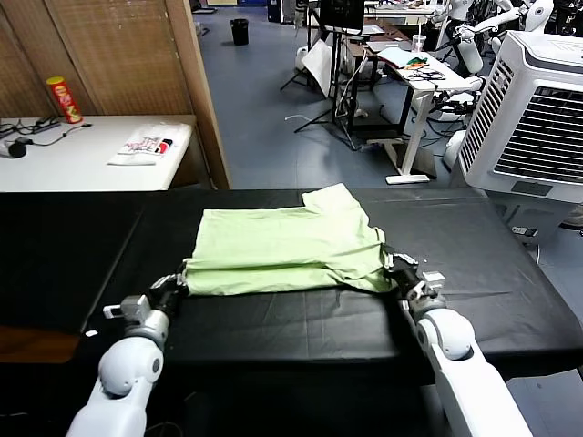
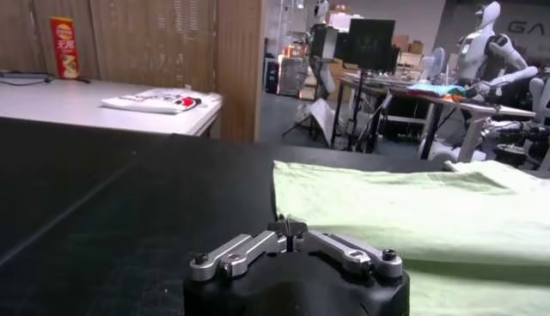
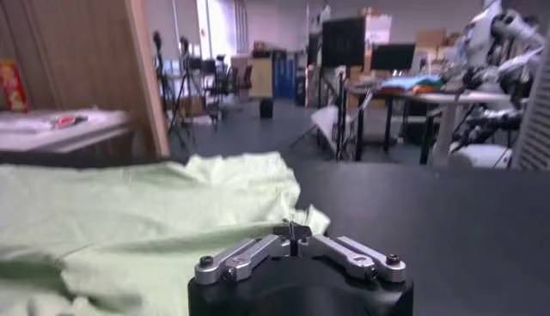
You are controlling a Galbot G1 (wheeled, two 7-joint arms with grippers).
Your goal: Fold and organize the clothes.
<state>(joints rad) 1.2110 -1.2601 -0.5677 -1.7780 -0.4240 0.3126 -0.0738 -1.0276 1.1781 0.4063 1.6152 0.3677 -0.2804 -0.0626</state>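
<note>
The pale green shirt (image 1: 287, 250) lies folded into a broad band across the middle of the black worktop (image 1: 510, 264), and everything is placed from it. One sleeve pokes out of its far edge, toward the grey floor beyond.

At the shirt's near left corner sits the left pincer (image 1: 179, 279), raised above the cloth-covered worktop, its tip right at the hem. In the left wrist view the left pincer (image 2: 290, 227) shows its linkage bars drawn in to a point, the tips almost together, right at the fabric's edge (image 2: 412, 219); whether they pinch any cloth cannot be told.

At the shirt's near right corner is the right pincer (image 1: 394, 264), also raised, touching or just beside the fabric. From the right wrist view the right pincer (image 3: 292, 230) looks the same, bars converging beside the rumpled corner (image 3: 155, 223); whether its tips are apart or together cannot be told.

Well to the left of the shirt, on a white table (image 1: 55, 164), lie a printed packet (image 1: 146, 146) and a red can (image 1: 64, 98). Off to the shirt's right stands a white cooler (image 1: 537, 118).
</note>
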